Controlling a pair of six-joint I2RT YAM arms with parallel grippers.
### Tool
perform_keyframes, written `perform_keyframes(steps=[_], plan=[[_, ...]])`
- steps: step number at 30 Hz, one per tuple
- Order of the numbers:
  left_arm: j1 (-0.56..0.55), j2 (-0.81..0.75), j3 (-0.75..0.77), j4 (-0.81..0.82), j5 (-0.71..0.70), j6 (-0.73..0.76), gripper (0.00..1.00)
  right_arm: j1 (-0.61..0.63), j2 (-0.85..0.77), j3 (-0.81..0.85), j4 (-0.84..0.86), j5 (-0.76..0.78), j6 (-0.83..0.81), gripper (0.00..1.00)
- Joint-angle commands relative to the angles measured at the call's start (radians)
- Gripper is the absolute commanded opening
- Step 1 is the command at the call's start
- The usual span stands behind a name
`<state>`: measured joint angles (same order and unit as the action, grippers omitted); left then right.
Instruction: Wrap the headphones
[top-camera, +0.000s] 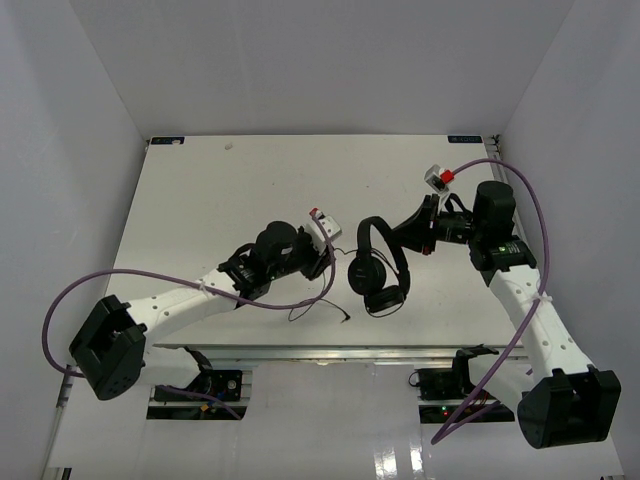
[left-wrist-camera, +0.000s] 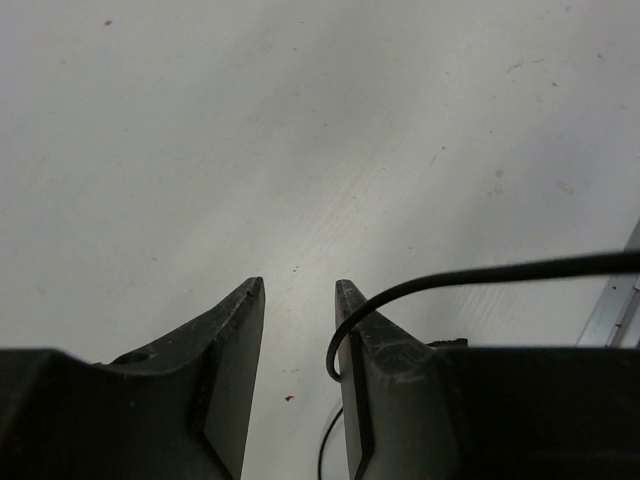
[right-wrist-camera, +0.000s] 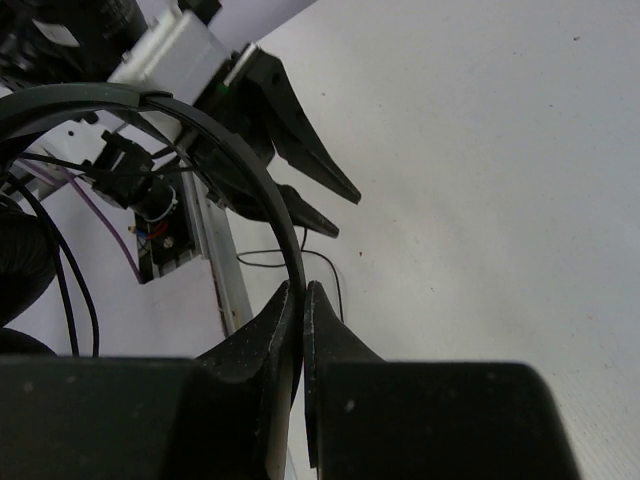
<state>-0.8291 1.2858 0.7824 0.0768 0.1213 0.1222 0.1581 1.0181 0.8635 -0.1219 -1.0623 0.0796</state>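
Your right claw (right-wrist-camera: 303, 292) is clamped on the thin, probably springy headband (right-wrist-camera: 90, 95); the headphones (top-camera: 380, 270) sit just ahead of its tips. Your left claw (left-wrist-camera: 298, 288) stands apart, with the limp, light cable (left-wrist-camera: 480, 273) looped over one finger. Pinch there.

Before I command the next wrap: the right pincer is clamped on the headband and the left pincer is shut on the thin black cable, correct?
Not quite. The left pincer is open, as the left wrist view shows: the cable only hooks around one finger, ungripped. The right pincer is indeed clamped on the headband.
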Motion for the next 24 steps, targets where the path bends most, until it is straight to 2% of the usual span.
perform_keyframes(steps=[1, 7, 16, 19, 24], plan=[[0.002, -0.05, -0.077, 0.266, 0.145, -0.131, 0.49, 0.0, 0.008, 0.077, 0.154, -0.079, 0.205, 0.08], [0.004, 0.015, -0.167, 0.508, 0.26, -0.235, 0.57, 0.0, 0.026, 0.111, 0.241, -0.069, 0.379, 0.08], [0.002, 0.083, -0.248, 0.63, 0.341, -0.306, 0.58, -0.008, 0.059, 0.217, 0.272, -0.021, 0.487, 0.08], [0.004, 0.112, -0.246, 0.586, 0.362, -0.297, 0.48, -0.01, 0.08, 0.248, 0.272, 0.001, 0.523, 0.08], [0.003, 0.155, -0.258, 0.614, 0.35, -0.306, 0.21, -0.015, 0.099, 0.265, 0.272, 0.031, 0.597, 0.08]])
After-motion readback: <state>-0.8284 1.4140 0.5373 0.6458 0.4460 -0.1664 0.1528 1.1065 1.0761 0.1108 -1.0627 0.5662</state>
